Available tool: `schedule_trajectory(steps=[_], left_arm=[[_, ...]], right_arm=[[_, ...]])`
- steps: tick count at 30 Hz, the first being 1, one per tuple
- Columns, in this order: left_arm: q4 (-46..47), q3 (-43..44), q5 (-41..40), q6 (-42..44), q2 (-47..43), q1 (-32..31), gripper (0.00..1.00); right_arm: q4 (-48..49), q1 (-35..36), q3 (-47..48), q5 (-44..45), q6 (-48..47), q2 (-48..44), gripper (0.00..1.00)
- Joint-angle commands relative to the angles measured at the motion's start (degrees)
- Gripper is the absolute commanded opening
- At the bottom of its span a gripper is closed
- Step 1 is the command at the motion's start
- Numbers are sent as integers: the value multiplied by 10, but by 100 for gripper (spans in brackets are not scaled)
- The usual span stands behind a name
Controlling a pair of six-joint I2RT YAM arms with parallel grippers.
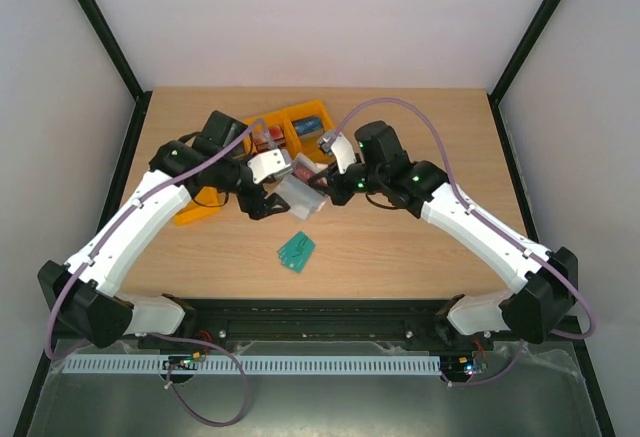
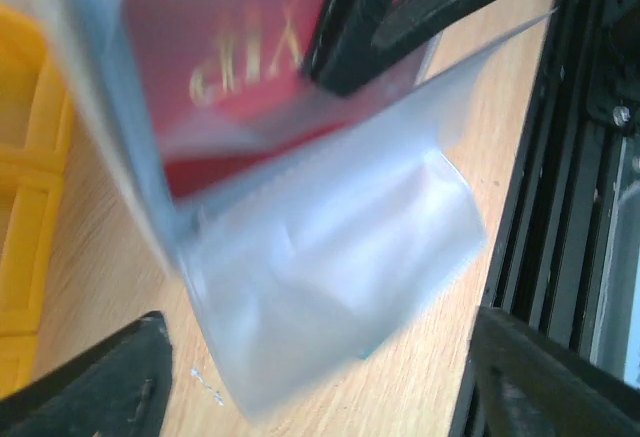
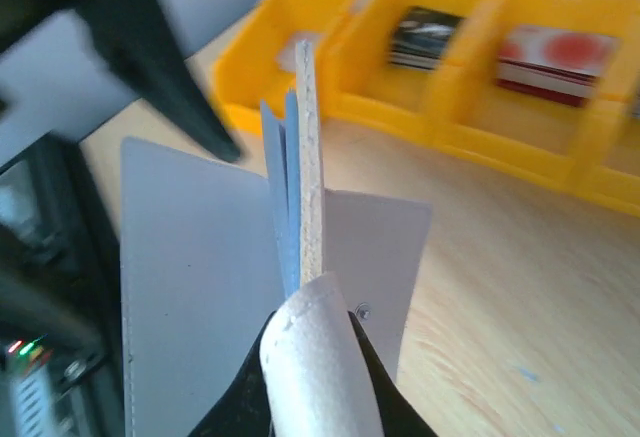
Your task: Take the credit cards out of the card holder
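Holding the card holder open, my right gripper is clamped on its folded edge. The dark red card sits in a clear pocket just ahead of my left gripper, whose fingers are apart. Next move, as I judge it: advance and pinch the card only, not the pocket film, then draw it out.

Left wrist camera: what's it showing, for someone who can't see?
An open card holder fills the view, a dark red card with gold letters in its clear pocket. The right gripper pinches it at the top; the left gripper is open below it. Wooden table and a yellow bin lie behind.
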Motion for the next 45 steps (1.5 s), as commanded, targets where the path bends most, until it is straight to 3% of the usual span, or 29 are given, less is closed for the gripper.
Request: schedule_trajectory(steps=[1, 9, 11, 15, 21, 26, 31, 36, 40, 45], left_arm=[[23, 7, -16, -44, -21, 32, 88], [19, 37, 132, -77, -46, 112, 92], [30, 26, 148, -93, -51, 125, 92], [76, -20, 159, -138, -59, 144, 93], [109, -48, 160, -173, -60, 149, 90], [128, -63, 225, -205, -71, 170, 91], [211, -107, 254, -322, -90, 221, 99], [339, -172, 354, -464, -105, 243, 99], [343, -200, 314, -458, -115, 243, 99], [349, -208, 343, -444, -131, 243, 99]], right_arm=[[14, 0, 25, 217, 77, 9, 2], [-45, 78, 129, 540, 137, 89, 2], [-48, 79, 137, 506, 132, 101, 2], [16, 79, 111, 319, 137, 87, 2], [39, 76, 110, 305, 167, 86, 2], [64, 76, 86, 257, 186, 79, 2], [117, 76, 62, 180, 212, 75, 2], [170, 76, 52, 126, 248, 82, 2], [259, 76, 18, 51, 292, 58, 2], [348, 76, -43, 31, 333, 6, 2]])
